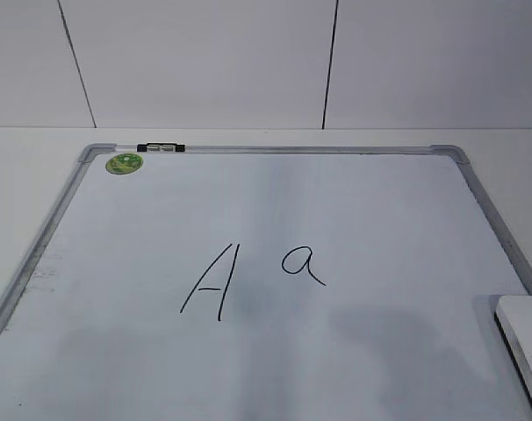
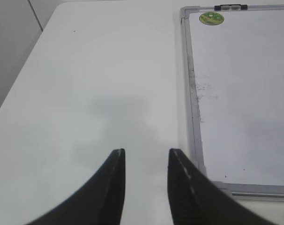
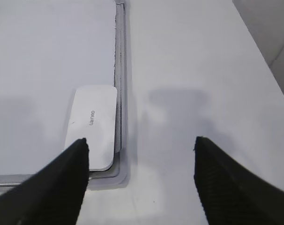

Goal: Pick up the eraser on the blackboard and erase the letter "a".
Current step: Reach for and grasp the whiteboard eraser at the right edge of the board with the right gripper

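The blackboard (image 1: 354,202) is a white board with a grey frame and a green sticker (image 1: 124,162) in its far left corner. A small "a" (image 1: 303,264) is written near its middle, right of a capital "A" (image 1: 212,282). The white eraser (image 1: 525,338) lies at the board's near right corner; in the right wrist view the eraser (image 3: 92,125) sits against the frame. My right gripper (image 3: 141,143) is wide open above the table, just right of the eraser. My left gripper (image 2: 146,152) is open over bare table, left of the board's frame (image 2: 191,93).
A black clip (image 1: 161,148) sits on the board's far frame. The white table (image 2: 95,84) runs to a left edge beside a grey wall. The table (image 3: 193,70) also extends right of the board. A tiled wall stands behind.
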